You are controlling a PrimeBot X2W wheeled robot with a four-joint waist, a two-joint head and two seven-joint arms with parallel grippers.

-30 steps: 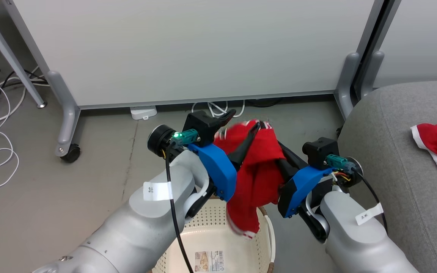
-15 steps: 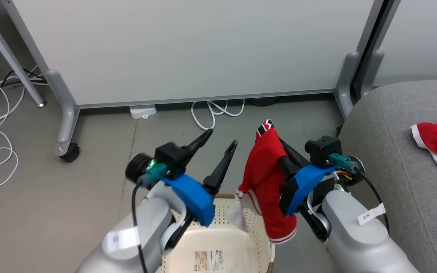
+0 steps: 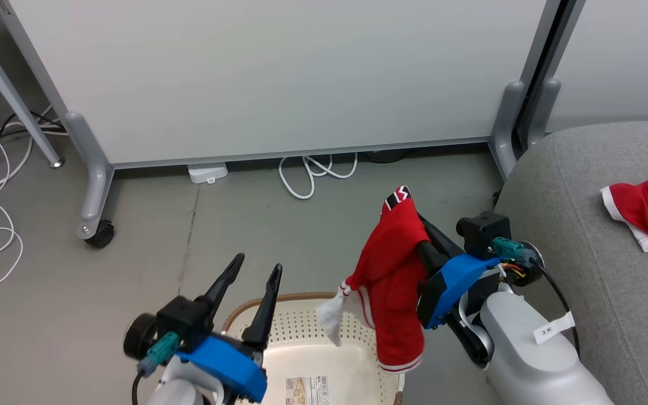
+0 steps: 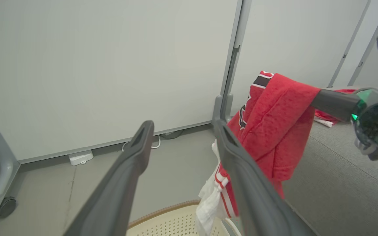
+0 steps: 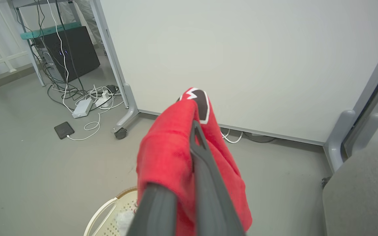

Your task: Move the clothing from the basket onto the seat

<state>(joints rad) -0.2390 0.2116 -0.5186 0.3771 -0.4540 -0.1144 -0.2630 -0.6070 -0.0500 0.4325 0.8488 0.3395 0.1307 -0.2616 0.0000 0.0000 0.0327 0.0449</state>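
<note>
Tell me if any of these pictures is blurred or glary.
Head view: even soft light, no glare; the red garment has a smeared white corner. Left wrist view: the left gripper looms large, soft-edged. Right wrist view: the garment up close, slightly soft.

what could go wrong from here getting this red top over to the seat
The striped garment hangs mostly loose off the right gripper, so it might slip and land on the floor short of the seat. Its white end dangles low over the basket and could snag the rim during the swing.
</note>
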